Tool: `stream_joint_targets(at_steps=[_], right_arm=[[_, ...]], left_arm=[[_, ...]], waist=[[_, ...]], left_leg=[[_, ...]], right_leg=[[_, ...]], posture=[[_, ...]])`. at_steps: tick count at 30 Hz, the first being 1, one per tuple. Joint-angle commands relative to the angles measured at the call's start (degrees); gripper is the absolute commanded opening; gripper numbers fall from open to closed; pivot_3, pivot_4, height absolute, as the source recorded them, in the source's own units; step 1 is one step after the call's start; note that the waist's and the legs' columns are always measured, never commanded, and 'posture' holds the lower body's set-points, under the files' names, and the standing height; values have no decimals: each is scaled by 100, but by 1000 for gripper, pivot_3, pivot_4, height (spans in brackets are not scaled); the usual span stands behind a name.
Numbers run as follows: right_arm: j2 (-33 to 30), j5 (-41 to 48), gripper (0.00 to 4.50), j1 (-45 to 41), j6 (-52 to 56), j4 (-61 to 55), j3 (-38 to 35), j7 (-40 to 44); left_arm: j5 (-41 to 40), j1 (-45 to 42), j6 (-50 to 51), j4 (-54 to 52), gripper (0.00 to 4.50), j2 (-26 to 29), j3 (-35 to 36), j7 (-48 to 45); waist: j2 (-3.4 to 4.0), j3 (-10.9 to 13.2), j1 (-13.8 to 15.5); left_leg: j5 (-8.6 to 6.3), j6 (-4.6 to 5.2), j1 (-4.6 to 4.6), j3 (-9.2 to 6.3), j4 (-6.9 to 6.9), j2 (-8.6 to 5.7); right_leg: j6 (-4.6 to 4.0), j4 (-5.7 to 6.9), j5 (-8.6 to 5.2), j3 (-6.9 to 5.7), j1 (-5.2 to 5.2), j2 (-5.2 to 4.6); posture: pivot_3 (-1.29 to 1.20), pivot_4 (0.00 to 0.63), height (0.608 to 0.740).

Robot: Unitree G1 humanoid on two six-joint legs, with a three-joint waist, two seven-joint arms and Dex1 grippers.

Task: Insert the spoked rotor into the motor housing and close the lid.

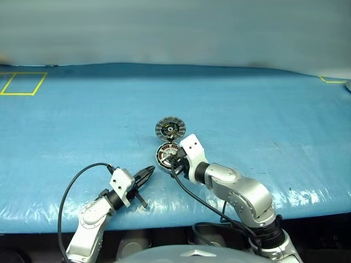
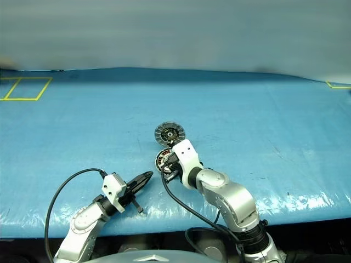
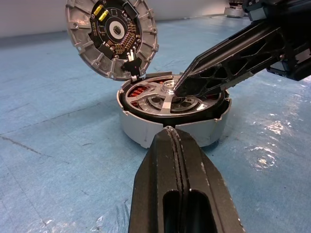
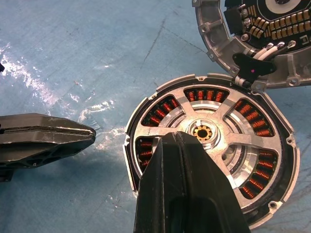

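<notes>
The motor housing [image 3: 138, 133] sits on the blue table cover. The spoked rotor [image 4: 228, 109] lies inside it, and copper windings show between its silvery spokes. The lid [image 3: 112, 36] stands tilted up at the housing's far edge, its circuit-board face showing, joined to the housing by white wires. My right gripper [image 4: 171, 137] is shut, and its tip rests on the rotor beside the centre hub. Level and shut with nothing in it, my left gripper [image 1: 149, 172] points at the housing's side wall from a short way off.
The table cover's front edge [image 1: 181, 216] runs beneath both arms. A yellow tape square [image 1: 22, 83] marks the far left. A black cable [image 1: 71, 186] loops off the left wrist. Open blue surface lies left, right and beyond the lid.
</notes>
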Motion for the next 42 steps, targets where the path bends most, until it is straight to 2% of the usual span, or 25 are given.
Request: stream_joint_targets(at_steps=[1,12,20,27,32,35,39,42], right_arm=[[-82,-146,30,214,-388,255,-8,38],[-572,-648,30,576,-1664,529,529,500],[-308,-768,30,378,-2082,713,563,639],[-188,-807,30,268,-2142,828,447,710],[-185,-243,30,341,-1911,91,25,979],[-217,91,30,515,-1928,-406,-334,1050],[-270,-116,30,949,-2316,-542,-438,840],[-335,-571,30,1553,-3452,-365,-363,777]], left_arm=[[-55,-17,-69,-98,0,24,56,-20],[-52,-18,-88,-43,0,19,53,-49],[-36,-46,-62,-35,0,6,44,-61],[-37,-43,-50,-78,0,-1,47,-52],[-290,-65,349,-327,0,-79,314,236],[-843,-520,1559,-527,0,-24,771,671],[-1058,-1282,2342,-396,0,118,1073,810],[-1335,-2154,2664,182,0,168,1267,588]], waist=[[-1,-1,1],[-4,-5,9],[-3,-6,0],[-3,-5,8],[-3,-4,12],[-5,-3,23],[-8,-4,33],[-9,-4,43]], left_leg=[[0,0,0,0,0,0],[0,0,8,-1,3,-1],[0,0,6,1,3,2],[0,0,2,3,2,2],[0,0,-4,2,2,2],[1,-1,-9,-3,3,3],[4,-5,-2,-21,4,-1],[4,-4,-7,-19,3,-11]], right_leg=[[0,0,0,0,0,0],[20,-3,-12,-1,-2,-3],[16,-1,-10,0,-1,-1],[-1,0,0,1,-1,0],[0,0,0,1,1,0],[3,2,0,-1,2,3],[27,2,-14,-9,9,7],[29,-1,-5,0,21,7]], posture=[[0,150,740],[0,150,740],[0,150,740],[0,150,740],[0,150,740],[0,150,740],[0,150,740],[0,150,740]])
